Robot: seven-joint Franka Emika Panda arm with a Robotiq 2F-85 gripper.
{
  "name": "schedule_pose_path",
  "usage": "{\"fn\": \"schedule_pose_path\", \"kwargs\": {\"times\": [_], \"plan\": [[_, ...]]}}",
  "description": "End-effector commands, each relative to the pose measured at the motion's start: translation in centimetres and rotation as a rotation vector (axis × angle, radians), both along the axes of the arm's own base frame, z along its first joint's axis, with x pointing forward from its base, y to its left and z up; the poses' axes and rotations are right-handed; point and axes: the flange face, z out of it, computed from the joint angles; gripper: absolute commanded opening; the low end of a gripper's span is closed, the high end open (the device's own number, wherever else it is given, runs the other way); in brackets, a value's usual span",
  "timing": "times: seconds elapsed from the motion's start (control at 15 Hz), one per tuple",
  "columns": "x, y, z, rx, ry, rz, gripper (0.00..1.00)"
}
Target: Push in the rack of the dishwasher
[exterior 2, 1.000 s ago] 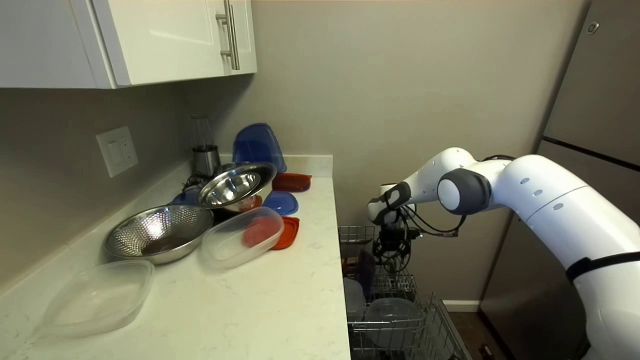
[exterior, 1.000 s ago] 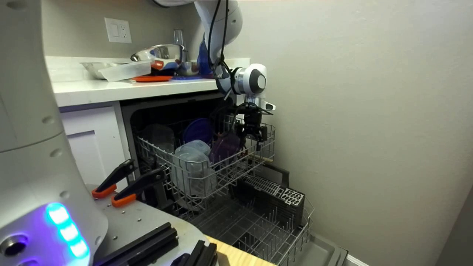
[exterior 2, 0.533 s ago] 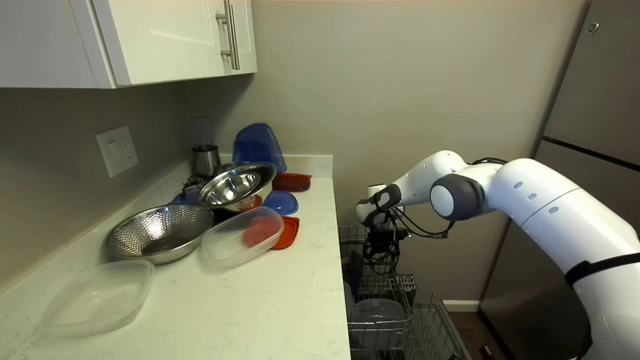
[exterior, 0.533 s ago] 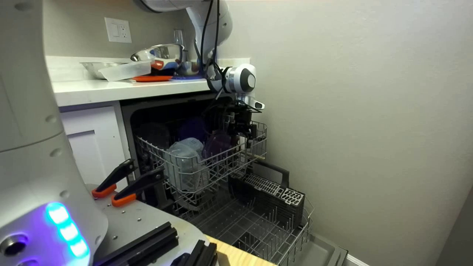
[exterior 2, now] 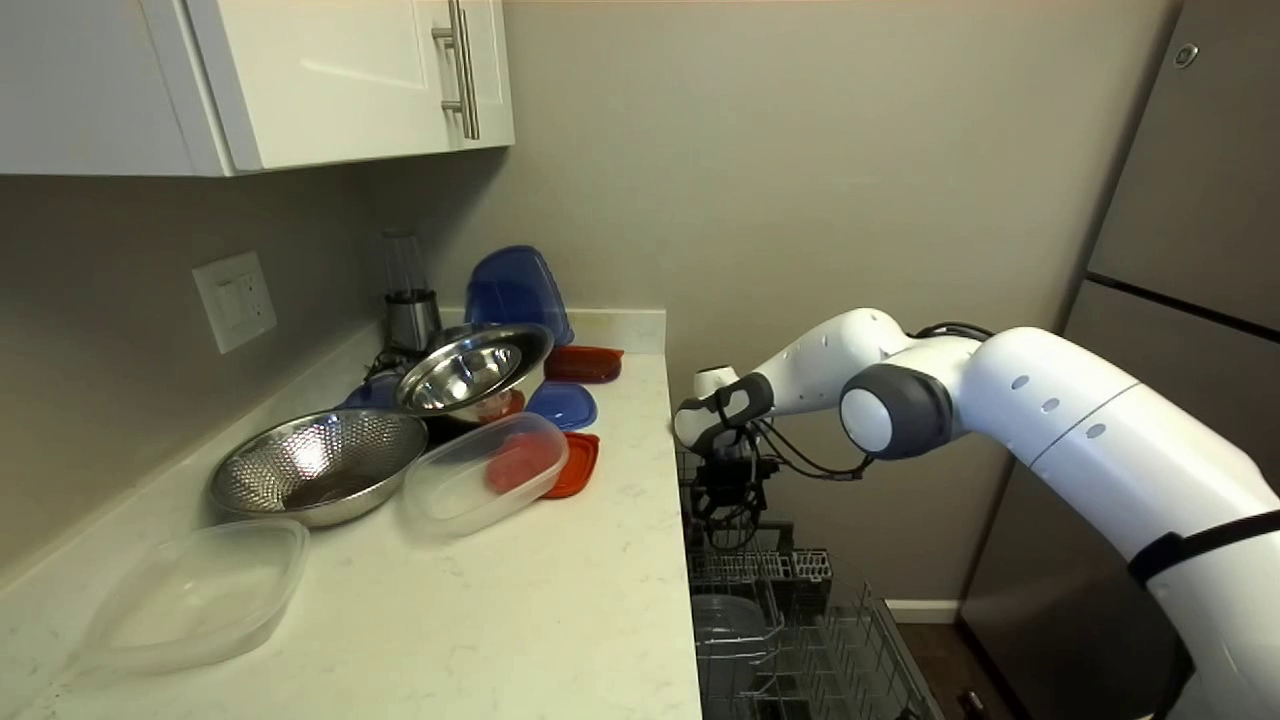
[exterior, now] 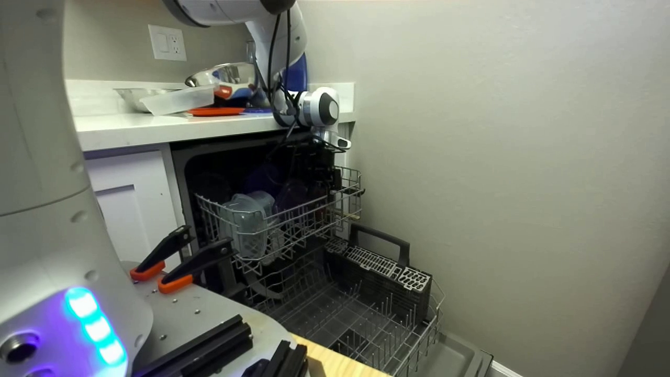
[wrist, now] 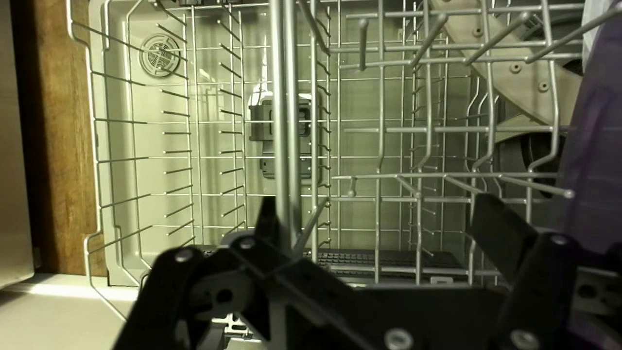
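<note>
The upper wire rack of the dishwasher is partly pulled out, with its inner part in the dark cavity. It also shows in an exterior view, partly hidden by the counter. It holds clear containers and a dark purple item. My gripper points down at the rack's far front corner. In the wrist view my gripper is open, its fingers wide apart. The left finger is on the outer side of the rack's front rail, the right finger over the rack's inside. No held object shows between them.
The lower rack is out over the lowered door and holds a black cutlery basket. The countertop edge runs above the cavity, with bowls and containers on it. A wall stands close beyond the racks.
The upper rack, its containers and my gripper have moved together toward the cavity, leftward in both exterior views. More of the lower rack's basket is uncovered. The lower rack has not moved.
</note>
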Motion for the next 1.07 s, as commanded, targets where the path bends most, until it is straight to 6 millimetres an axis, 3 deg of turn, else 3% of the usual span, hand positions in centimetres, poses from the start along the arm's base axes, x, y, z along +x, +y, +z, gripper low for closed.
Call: {"fn": "schedule_pose_path", "kwargs": {"times": [0.0,0.27,0.53,1.0], "plan": [[0.4,2.2,0.5,-0.021,-0.011,-0.017,1.00],[0.5,1.7,0.3,-0.016,-0.011,-0.043,1.00],[0.0,-0.1,0.1,-0.004,0.012,-0.061,1.00],[-1.5,-5.1,2.9,0.128,0.025,-0.032,1.00]]}}
